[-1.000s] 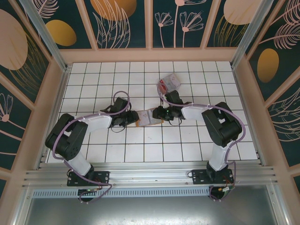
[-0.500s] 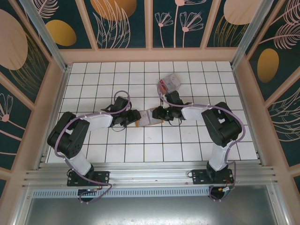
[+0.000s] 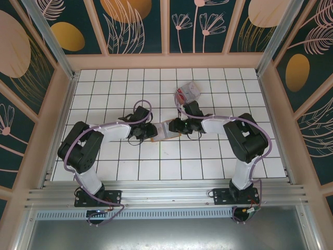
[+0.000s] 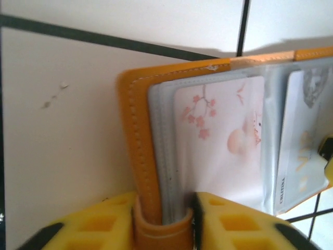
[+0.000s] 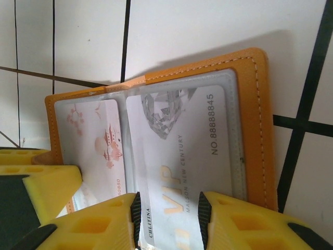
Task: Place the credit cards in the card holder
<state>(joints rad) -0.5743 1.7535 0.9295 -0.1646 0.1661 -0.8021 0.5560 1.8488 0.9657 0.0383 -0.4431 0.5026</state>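
With the card holder [image 3: 165, 131] lying open on the tiled surface [image 3: 156, 166] between both arms, left jaws are closing on its left end, taking in orange cover and grey sleeves together. One sleeve there carries a blossom-print card [image 4: 218, 135]. Right jaws are closed partway, over the near end of the whitish VIP card [image 5: 182, 151]; its far end sits in the right-hand sleeve, flat against the cover. Beyond the right wrist, a clear box [image 3: 188, 91] with something red inside, apart from the holder.
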